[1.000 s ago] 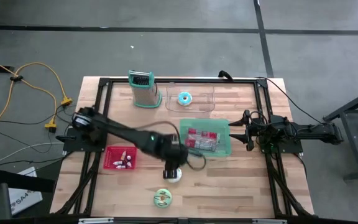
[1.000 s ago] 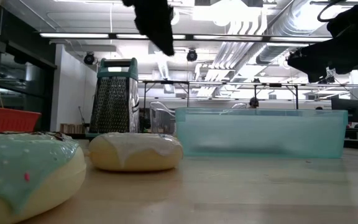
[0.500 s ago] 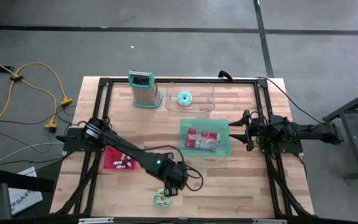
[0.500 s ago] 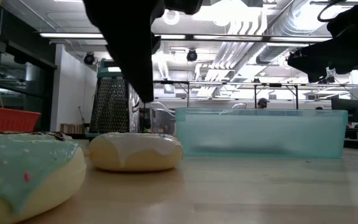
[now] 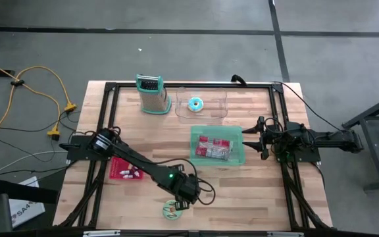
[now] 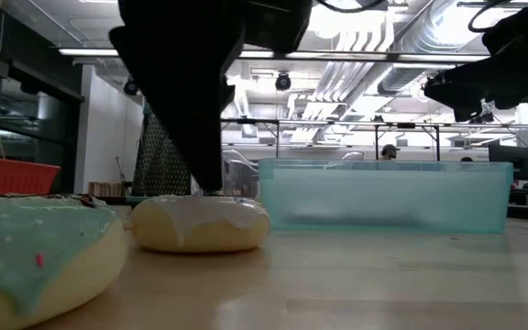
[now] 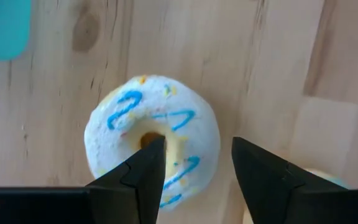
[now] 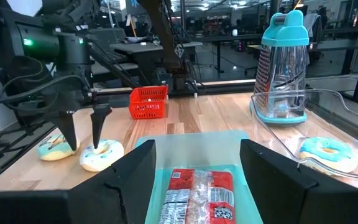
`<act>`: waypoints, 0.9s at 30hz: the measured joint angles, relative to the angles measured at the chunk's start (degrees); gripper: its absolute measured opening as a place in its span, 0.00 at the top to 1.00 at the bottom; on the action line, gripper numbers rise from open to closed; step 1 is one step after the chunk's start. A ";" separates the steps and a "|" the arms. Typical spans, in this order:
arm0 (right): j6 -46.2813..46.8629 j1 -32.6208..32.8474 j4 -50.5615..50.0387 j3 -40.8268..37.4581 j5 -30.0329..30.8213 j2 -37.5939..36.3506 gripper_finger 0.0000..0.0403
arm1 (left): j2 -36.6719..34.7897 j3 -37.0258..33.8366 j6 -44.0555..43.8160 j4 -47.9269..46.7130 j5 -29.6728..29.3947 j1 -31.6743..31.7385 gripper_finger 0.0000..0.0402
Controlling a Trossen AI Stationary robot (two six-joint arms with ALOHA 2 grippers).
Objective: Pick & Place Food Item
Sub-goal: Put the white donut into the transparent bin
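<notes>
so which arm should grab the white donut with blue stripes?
Left. The left gripper hangs open directly over the white donut, one finger above its hole. The right gripper sits parked beside the teal bin, far from the donut.

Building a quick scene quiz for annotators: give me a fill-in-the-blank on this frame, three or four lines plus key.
1. The left gripper, fingers open, hangs over the white doughnut with ____ stripes.
2. The red snack packets lie in the ____ bin.
3. The blue-iced doughnut sits in the clear container, beside the box ____.
4. The right gripper waits at the table edge, looking over the ____ bin.

Missing words: blue; teal; grater; teal
</notes>
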 joint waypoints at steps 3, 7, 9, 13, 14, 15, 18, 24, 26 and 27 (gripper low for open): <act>0.00 0.00 0.02 -0.01 0.00 0.01 0.45 | 0.12 -0.19 -0.57 -0.06 -0.47 0.04 0.56; 0.00 -0.01 0.05 0.00 0.00 0.03 0.45 | 1.07 -0.29 -2.15 -0.01 -0.35 0.11 0.56; 0.00 0.00 0.05 -0.01 -0.01 0.03 0.45 | 1.83 -0.27 -2.62 0.58 -0.18 0.10 0.56; 0.00 -0.01 0.02 0.00 0.00 0.03 0.45 | 2.46 -0.19 -3.16 0.98 -0.11 -0.02 0.56; 0.00 0.00 0.05 -0.02 -0.02 0.03 0.45 | 2.61 -0.17 -3.16 1.12 -0.11 -0.02 0.56; 0.00 0.01 0.07 -0.02 -0.02 0.03 0.45 | 2.77 -0.20 -3.16 0.97 -0.13 -0.02 0.56; 0.00 -0.01 0.00 -0.01 0.00 0.03 0.45 | 3.21 -0.20 -3.42 1.25 -0.07 -0.02 0.56; 0.00 -0.01 0.00 0.00 0.00 0.03 0.45 | 3.47 -0.22 -3.55 1.34 -0.09 0.00 0.56; 0.00 0.01 0.00 -0.01 0.00 0.03 0.45 | 3.47 -0.22 -3.57 1.35 -0.07 0.00 0.57; 0.00 0.00 0.00 -0.01 -0.01 0.03 0.45 | 3.47 -0.22 -3.55 1.33 -0.07 0.00 0.57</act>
